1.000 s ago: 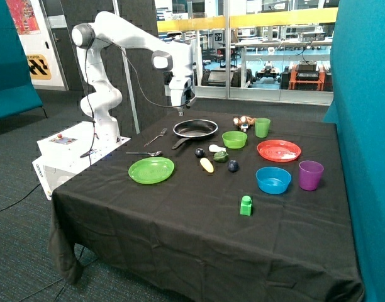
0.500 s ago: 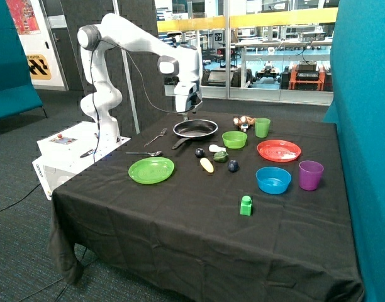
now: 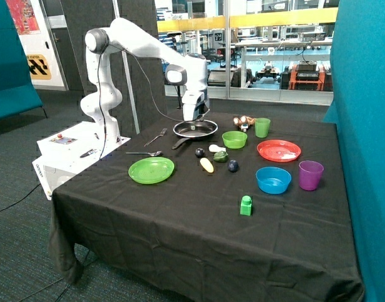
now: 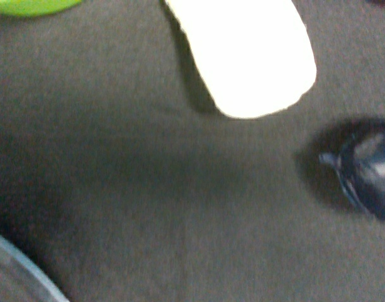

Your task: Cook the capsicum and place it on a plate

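The capsicum (image 3: 221, 156) is a small dark green lump on the black cloth, between a dark blue ball (image 3: 199, 151) and another dark ball (image 3: 233, 165). The bright green plate (image 3: 151, 170) lies flat near the table's front corner, with nothing on it. The black frying pan (image 3: 195, 129) sits behind the capsicum. My gripper (image 3: 195, 119) hangs just above the pan, apart from the capsicum. The wrist view shows black cloth, a pale oblong piece (image 4: 246, 53), a dark blue ball (image 4: 368, 176) and a bit of the pan's rim (image 4: 16, 264). The capsicum is out of that view.
A yellow oblong piece (image 3: 207, 165), green bowl (image 3: 234, 139), red-orange plate (image 3: 278, 150), blue bowl (image 3: 273, 180), purple cup (image 3: 310, 174), green cup (image 3: 262, 127) and small green block (image 3: 245, 205) stand on the table. A fork (image 3: 156, 136) and spoon (image 3: 144, 153) lie beside the pan.
The arm has swung toward the middle of the table and lowered. The gripper went from high beside the pan to just above it. The things on the table have not moved.
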